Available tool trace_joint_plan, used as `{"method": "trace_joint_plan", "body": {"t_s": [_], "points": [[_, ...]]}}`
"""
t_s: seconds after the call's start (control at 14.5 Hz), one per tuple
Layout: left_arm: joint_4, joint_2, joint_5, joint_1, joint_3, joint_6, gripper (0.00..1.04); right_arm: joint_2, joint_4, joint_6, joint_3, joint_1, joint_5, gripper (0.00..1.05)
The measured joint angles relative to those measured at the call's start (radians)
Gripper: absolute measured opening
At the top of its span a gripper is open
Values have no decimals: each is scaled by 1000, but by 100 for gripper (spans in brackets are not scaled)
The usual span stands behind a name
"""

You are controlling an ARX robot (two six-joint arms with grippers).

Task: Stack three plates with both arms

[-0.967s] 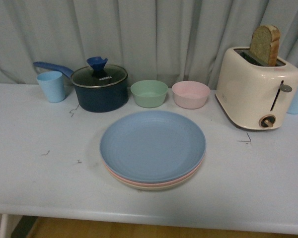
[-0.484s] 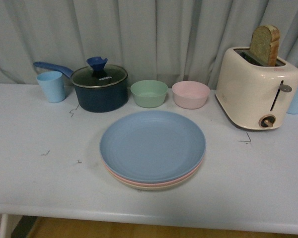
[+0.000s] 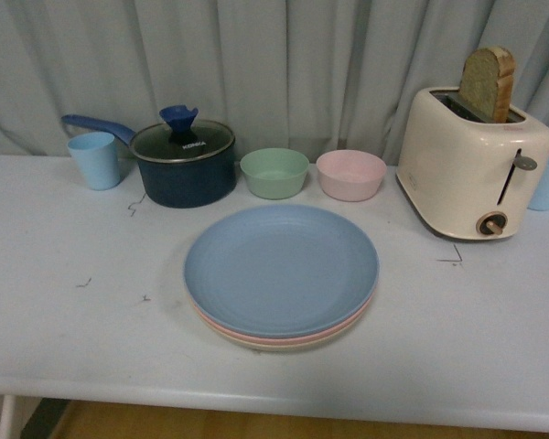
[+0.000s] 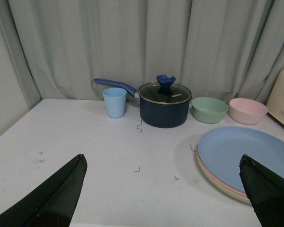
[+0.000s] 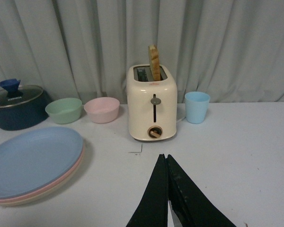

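Note:
The three plates lie in one stack at the middle of the white table. The blue plate is on top, a pink rim shows under it and a beige rim at the bottom. No arm appears in the front view. In the left wrist view my left gripper is open and empty, its black fingers spread wide, with the stack beside one finger. In the right wrist view my right gripper is shut on nothing, hanging over bare table to the side of the stack.
Along the back stand a light blue cup, a dark blue lidded pot, a green bowl and a pink bowl. A cream toaster with a slice of bread stands at right, another blue cup beyond it.

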Motion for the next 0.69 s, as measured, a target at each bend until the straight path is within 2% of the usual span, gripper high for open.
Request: {"method": "trace_joint_plan", "body": {"t_s": [0.28,0.35,0.69], "points": [[0,0,1,0,0,0,98,-1,7,0,0,0,0,2],[0,0,1,0,0,0,98,-1,7,-1,0,0,0,6],[0,0,1,0,0,0,98,-1,7,-1,0,0,0,67]]}}
